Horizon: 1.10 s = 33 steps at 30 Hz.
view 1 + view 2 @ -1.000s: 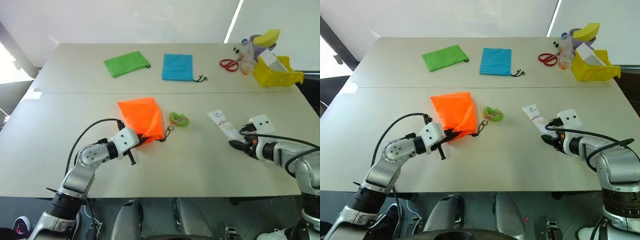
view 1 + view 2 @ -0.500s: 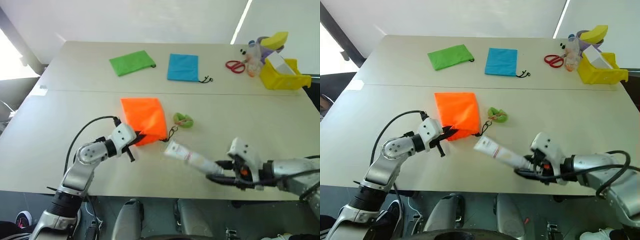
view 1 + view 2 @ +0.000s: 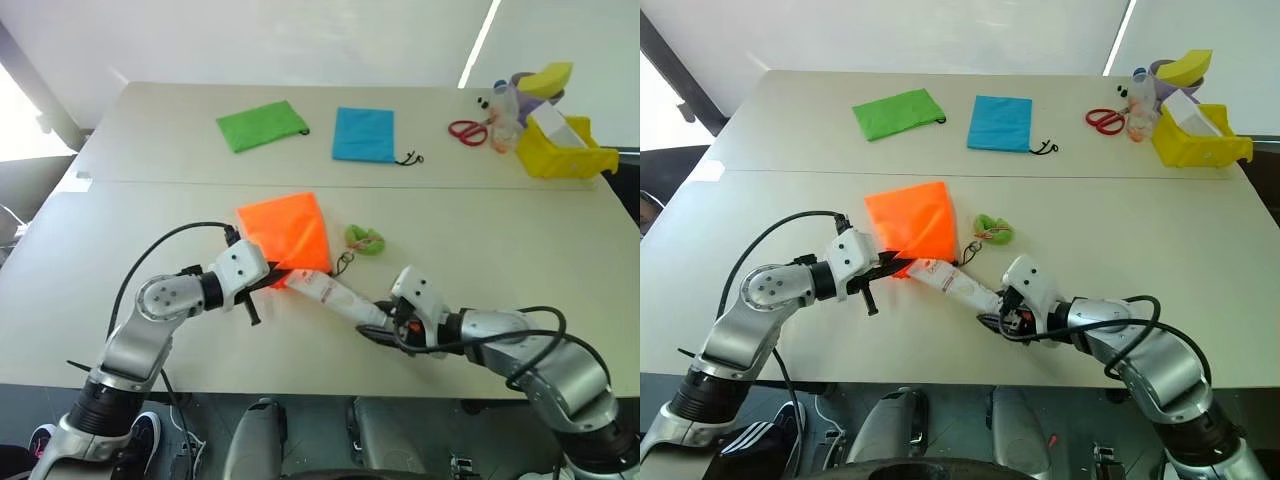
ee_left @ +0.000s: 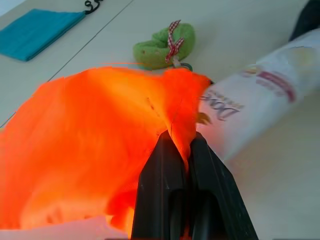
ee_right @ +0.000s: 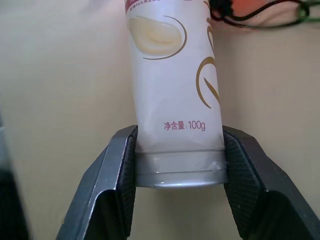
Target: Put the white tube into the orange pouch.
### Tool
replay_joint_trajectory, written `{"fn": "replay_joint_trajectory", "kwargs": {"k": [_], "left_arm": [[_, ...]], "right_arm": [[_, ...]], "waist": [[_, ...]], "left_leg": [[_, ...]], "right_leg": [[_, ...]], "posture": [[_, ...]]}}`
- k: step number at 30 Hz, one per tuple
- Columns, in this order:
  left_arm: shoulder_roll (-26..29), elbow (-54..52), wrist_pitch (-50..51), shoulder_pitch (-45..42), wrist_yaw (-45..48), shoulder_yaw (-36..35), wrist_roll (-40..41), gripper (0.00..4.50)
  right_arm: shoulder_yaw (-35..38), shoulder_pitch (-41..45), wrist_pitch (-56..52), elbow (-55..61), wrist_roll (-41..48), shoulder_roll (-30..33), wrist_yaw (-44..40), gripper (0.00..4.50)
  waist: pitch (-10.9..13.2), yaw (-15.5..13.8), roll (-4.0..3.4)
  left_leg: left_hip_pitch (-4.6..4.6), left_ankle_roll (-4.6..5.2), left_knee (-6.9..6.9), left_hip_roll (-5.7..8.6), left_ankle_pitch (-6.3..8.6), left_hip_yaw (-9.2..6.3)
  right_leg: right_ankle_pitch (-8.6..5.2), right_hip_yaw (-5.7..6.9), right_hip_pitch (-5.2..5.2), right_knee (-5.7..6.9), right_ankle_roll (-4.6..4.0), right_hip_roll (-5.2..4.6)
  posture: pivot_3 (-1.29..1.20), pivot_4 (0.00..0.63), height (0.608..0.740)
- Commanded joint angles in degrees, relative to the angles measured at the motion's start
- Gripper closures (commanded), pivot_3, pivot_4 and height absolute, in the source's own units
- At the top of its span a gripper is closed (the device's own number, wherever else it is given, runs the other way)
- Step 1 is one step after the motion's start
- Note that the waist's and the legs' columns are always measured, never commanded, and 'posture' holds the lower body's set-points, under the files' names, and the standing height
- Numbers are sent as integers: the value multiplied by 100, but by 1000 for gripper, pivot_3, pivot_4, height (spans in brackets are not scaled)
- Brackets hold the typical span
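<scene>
We pinch the near edge of the orange pouch (image 3: 285, 232) with our left gripper (image 3: 262, 277), fingers clamped tight on the fabric. Our right gripper (image 3: 383, 322) grasps the white tube (image 3: 330, 293) by its cap end, with the far end of the tube touching the pouch's near edge at about ten o'clock from that gripper. A small green bundle (image 3: 362, 238) lies at the pouch's three o'clock.

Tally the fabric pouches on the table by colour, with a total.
Orange: 1, the orange pouch
Green: 1, the green pouch
Blue: 1, the blue pouch
Total: 3
</scene>
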<state>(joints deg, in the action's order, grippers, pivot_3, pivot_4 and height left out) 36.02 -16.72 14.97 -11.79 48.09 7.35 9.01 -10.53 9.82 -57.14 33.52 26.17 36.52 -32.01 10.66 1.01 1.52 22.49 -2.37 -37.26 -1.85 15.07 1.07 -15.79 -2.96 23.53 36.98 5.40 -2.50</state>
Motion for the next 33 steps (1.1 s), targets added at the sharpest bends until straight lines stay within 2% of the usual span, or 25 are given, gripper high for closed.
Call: {"fn": "replay_joint_trajectory", "kwargs": {"k": [1, 6, 13, 21, 27, 31, 33], "left_arm": [[176, -405, 151, 102, 87, -213, 165, 4500], [266, -393, 193, 158, 1, -180, 61, 4500], [-65, -62, 11, -226, -318, -214, -34, 4500], [-131, -222, 161, -280, -157, -309, 254, 4500], [-119, -236, 201, -338, -190, -377, 378, 4500], [-116, -234, 153, -270, -216, -274, 309, 4500], [-135, -210, 85, -279, -216, -145, 207, 4500]], "right_arm": [[-62, 223, -13, -8, -123, -316, 316, 2652], [-201, 473, -210, -27, -94, -682, 471, 2652], [-446, 633, -539, 119, -23, -415, 236, 2652], [-817, 1194, -241, -394, -652, -661, 608, 2652], [-952, 1187, 358, -609, -1123, -149, 343, 2652], [-770, 1243, 110, -468, -704, -626, 266, 2652], [-916, 1359, 122, -469, -751, -786, 239, 2652]], "waist": [[0, 0, 0], [0, 2, 0], [0, -15, 0], [0, 11, 0], [0, -3, 1], [0, 21, 1], [0, 21, 1]], "left_leg": [[0, 0, 2, 0, 0, 1], [1, 0, 2, -2, 0, 0], [1, 0, -2, 1, 0, 0], [1, 0, 4, -4, 0, -4], [6, 0, 1, 4, 0, 3], [6, 0, 2, 1, 0, 1], [3, 0, 4, -5, 0, -2]], "right_leg": [[0, 0, 2, 1, 0, 0], [0, 0, 2, 1, 0, 0], [1, 1, 0, 2, 1, -2], [10, 3, 10, 14, 17, 7], [10, 1, 6, 4, 17, -9], [11, 2, 9, 5, 18, -1], [11, 2, 12, 16, 19, 9]], "posture": [[0, 150, 740], [0, 150, 740], [0, 150, 740], [0, 150, 740], [0, 150, 740], [0, 150, 740], [0, 150, 740]]}}
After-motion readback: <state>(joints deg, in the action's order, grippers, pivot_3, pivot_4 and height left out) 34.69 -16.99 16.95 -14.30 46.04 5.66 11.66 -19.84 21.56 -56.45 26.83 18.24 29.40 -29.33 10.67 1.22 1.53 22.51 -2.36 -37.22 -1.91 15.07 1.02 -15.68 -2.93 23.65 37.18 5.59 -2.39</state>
